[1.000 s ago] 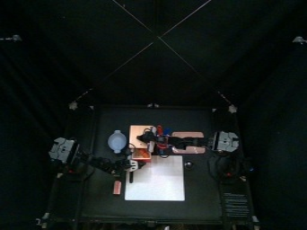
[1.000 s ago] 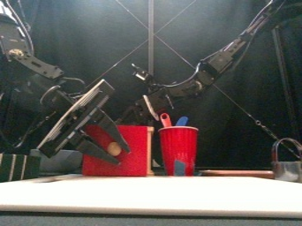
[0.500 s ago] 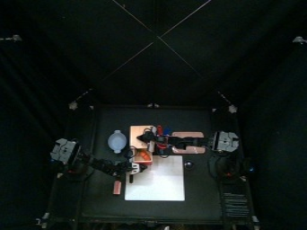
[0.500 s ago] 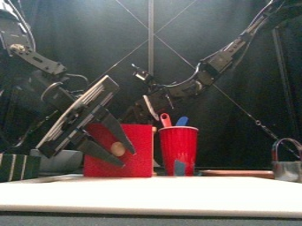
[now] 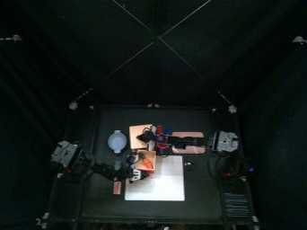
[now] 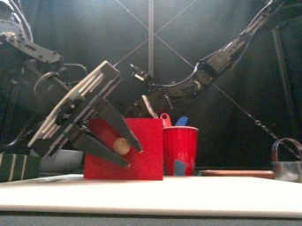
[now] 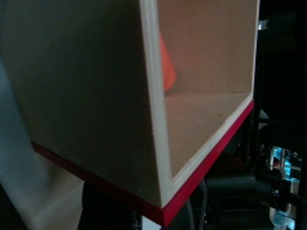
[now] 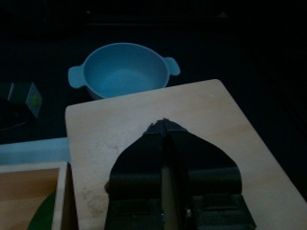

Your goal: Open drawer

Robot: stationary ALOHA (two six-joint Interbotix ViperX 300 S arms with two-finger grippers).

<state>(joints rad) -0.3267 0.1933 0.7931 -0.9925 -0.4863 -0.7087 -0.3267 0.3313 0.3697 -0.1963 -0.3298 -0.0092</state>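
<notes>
Nearest, a flat white sheet (image 6: 154, 196) over the small black table (image 5: 90, 193), black curtains all round. Behind, one red-fronted drawer (image 6: 132, 148) with a round wooden knob, left gripper (image 6: 99, 132) clenched upon it. Seen inside, smooth pale wooden walls, boxy and hollow. Beyond, one red cup (image 6: 179, 150), one blue bowl (image 8: 121, 71). Right gripper (image 8: 171, 157) pressed closed on the tan cabinet (image 8: 156, 115) top.

2 black jointed arms with grey-edged links and thin cables; the left pincer (image 6: 104, 143) has dark flat fingers.
</notes>
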